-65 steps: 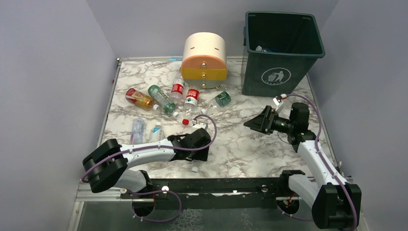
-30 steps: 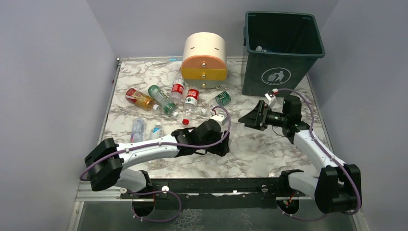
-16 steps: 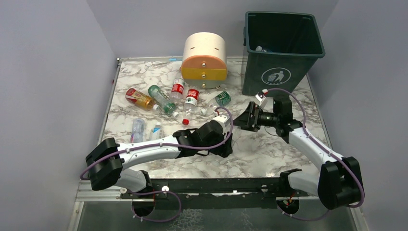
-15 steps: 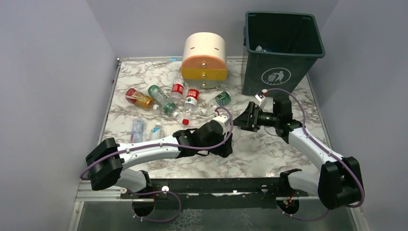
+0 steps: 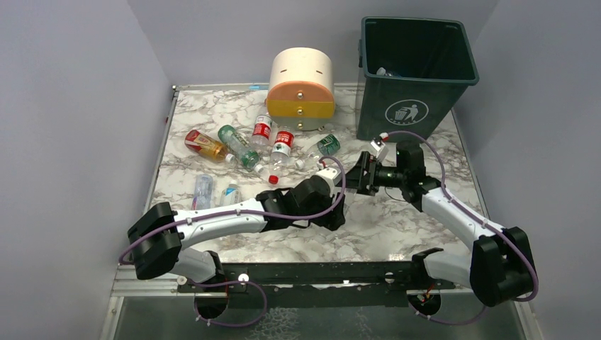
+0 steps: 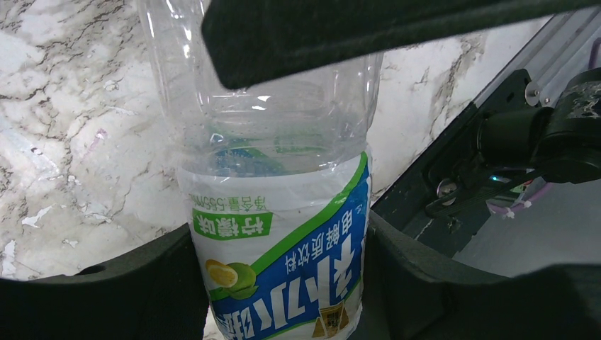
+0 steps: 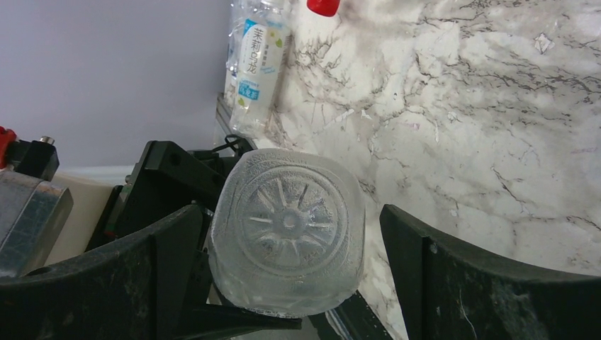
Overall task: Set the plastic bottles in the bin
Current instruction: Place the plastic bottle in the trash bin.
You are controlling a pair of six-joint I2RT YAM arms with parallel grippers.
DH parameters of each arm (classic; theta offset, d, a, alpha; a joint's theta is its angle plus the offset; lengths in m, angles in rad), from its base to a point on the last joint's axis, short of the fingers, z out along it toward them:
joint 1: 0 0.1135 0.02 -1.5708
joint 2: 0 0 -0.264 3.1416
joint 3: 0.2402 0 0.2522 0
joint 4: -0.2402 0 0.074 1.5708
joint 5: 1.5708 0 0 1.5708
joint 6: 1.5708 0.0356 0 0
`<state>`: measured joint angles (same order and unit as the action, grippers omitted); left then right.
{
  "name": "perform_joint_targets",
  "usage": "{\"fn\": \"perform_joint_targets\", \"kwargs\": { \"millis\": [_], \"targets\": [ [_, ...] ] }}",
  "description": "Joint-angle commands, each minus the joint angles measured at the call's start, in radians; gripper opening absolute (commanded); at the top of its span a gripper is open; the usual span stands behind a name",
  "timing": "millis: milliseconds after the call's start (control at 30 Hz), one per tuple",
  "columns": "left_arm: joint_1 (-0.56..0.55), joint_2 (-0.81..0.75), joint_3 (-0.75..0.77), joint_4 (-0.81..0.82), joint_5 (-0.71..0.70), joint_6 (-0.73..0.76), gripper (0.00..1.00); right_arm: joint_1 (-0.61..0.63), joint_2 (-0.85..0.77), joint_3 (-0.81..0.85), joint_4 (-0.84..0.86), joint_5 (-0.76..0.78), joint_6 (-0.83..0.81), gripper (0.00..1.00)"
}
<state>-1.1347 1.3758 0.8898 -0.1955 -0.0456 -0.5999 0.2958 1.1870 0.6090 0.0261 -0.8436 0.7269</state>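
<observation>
Clear bottle gripped at label by left fingers; likely light, crushable, slick. Open right fingers flank its stiffer base, probably the better hold.

Bin mouth clear from above; drawer unit near its side.

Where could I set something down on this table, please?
The table is bare in its back-left corner beside the drawer unit, and along the near edge between the arm bases. The plastic bottles crowd the left-centre; the left gripper and right gripper fill the middle.
</observation>
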Motion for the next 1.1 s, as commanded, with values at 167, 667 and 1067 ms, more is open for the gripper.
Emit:
{"fn": "perform_joint_targets", "kwargs": {
  "millis": [167,667,1067],
  "targets": [
    [-0.007,0.023,0.057,0.034,0.004,0.027,0.56,0.039,0.003,0.024,0.022,0.037,0.007,0.99],
    [-0.007,-0.010,0.089,0.000,-0.002,0.040,0.73,0.042,-0.030,0.022,-0.012,0.067,-0.015,0.60],
    [-0.006,-0.160,0.130,-0.138,-0.088,0.048,0.99,0.042,-0.016,0.110,-0.052,0.099,-0.031,0.58]
  ]
}}
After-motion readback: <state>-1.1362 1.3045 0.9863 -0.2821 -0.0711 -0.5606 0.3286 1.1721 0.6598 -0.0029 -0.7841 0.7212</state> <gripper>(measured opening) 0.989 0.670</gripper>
